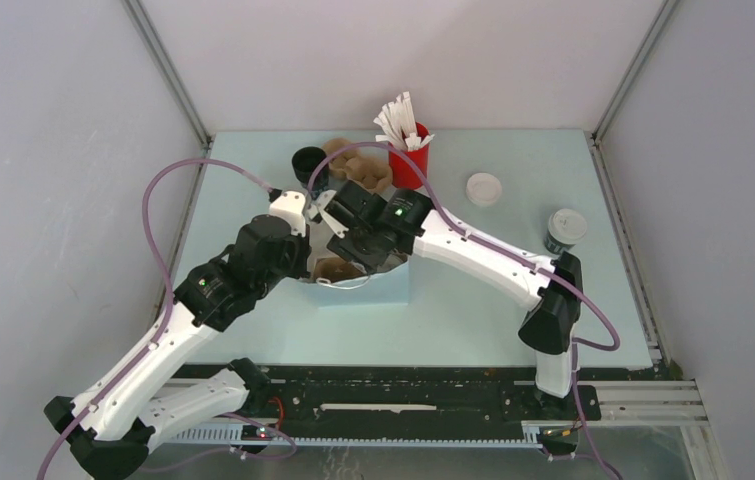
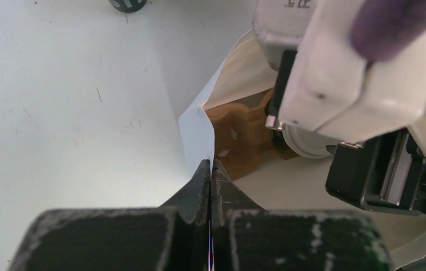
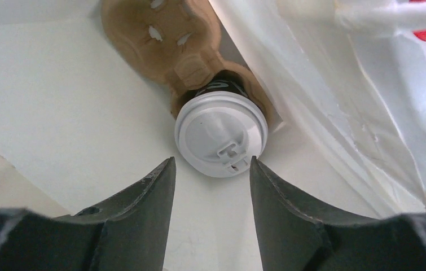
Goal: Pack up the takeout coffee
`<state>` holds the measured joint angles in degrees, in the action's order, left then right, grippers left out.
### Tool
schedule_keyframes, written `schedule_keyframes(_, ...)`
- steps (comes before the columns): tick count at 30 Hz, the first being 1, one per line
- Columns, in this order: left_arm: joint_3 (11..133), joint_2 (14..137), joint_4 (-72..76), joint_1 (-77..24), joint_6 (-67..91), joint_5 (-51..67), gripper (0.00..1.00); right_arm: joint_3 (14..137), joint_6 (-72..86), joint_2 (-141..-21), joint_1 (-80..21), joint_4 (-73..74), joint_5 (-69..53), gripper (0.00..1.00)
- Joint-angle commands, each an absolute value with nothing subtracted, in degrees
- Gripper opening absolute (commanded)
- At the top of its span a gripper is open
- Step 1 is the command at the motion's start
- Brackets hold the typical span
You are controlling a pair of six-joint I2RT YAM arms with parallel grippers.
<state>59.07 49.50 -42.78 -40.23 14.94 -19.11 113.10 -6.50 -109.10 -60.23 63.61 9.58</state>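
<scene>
Left jaws are clamped shut on the edge of the white bag (image 2: 199, 130), and the bag's mouth stands open. Right jaws are down at that mouth, standing apart with nothing between them. The takeout coffee (image 3: 222, 132) sits just beyond their tips, its dark cup sunk in a pocket of the brown carrier (image 3: 159, 34) inside the bag. One tip looks very near the lid's rim; touching or not, I can't tell. Well off to the right of both jaws, a second lidded cup (image 1: 565, 228) stands on the bench (image 1: 473, 320), with a loose white lid (image 1: 484, 188) near it. Beyond the jaws are a red holder (image 1: 405, 160), a black cup (image 1: 308, 162) and a spare carrier (image 1: 373, 178).
</scene>
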Motion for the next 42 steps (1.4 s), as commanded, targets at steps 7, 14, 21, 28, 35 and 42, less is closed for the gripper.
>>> schedule_keyframes(7,61.87,48.69,-42.45,-40.43,13.63,-18.81,0.0,109.72,-9.39,-109.93,-60.14,60.42,14.92,0.5)
schedule_keyframes(14,61.92,48.77,-42.23,-40.52,13.55,-18.77,0.0,105.94,-11.71,-111.26,-58.68,58.34,11.08,0.48)
schedule_keyframes(21,62.25,49.21,-41.66,-40.45,13.12,-18.89,0.0,102.02,-11.35,-111.99,-57.04,57.45,8.29,0.45)
schedule_keyframes(28,62.05,49.21,-41.64,-40.44,12.92,-19.2,0.0,99.84,-10.39,-113.78,-54.83,58.4,6.66,0.44)
schedule_keyframes(35,62.14,49.55,-41.56,-40.47,12.74,-19.54,0.0,96.89,-8.96,-114.71,-54.11,59.06,4.15,0.44)
schedule_keyframes(42,62.81,50.04,-41.64,-40.48,12.57,-18.93,0.0,114.29,-6.99,-114.95,-53.98,64.14,6.0,0.45)
